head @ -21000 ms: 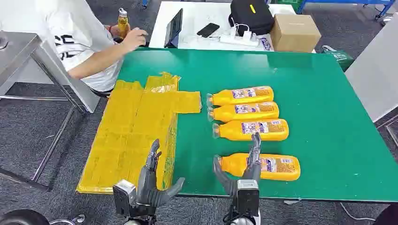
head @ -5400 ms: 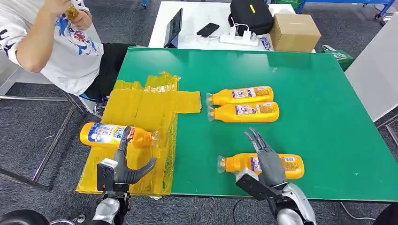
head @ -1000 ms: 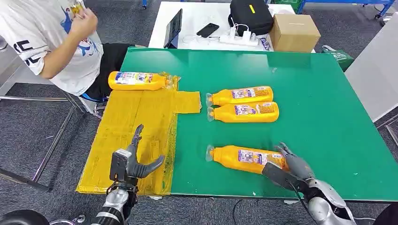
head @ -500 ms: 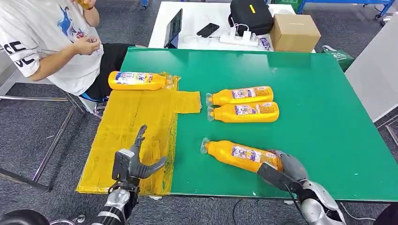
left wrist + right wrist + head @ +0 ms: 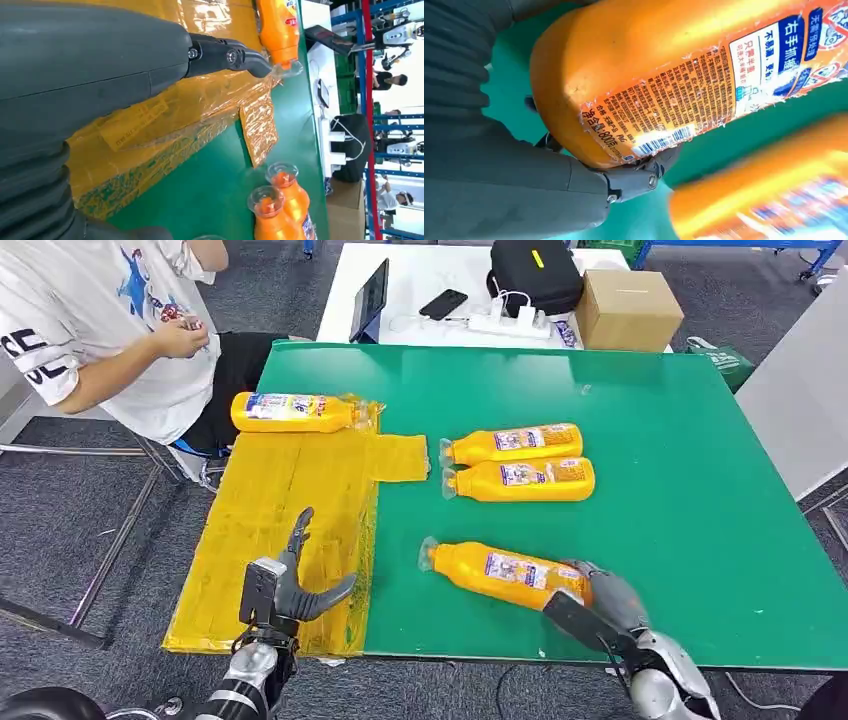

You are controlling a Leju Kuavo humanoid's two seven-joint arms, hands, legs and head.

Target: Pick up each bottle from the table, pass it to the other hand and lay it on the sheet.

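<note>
A green table (image 5: 680,500) stands on grey carpet, with a yellow sheet (image 5: 280,530) taped over its left part. Beyond it is a white desk (image 5: 420,280) with a black bag (image 5: 530,275), a cardboard box (image 5: 628,308) and a phone (image 5: 443,303). A person (image 5: 110,330) in a white shirt sits at the far left.

The right hand (image 5: 598,602) grips the base of an orange bottle (image 5: 500,572) with a blue and white label, its clear cap pointing toward the sheet. Two bottles (image 5: 512,462) lie side by side beyond this hand. The left hand (image 5: 292,585) is open above the near sheet, holding nothing. One bottle (image 5: 292,412) lies on the far sheet, well beyond it.
</note>
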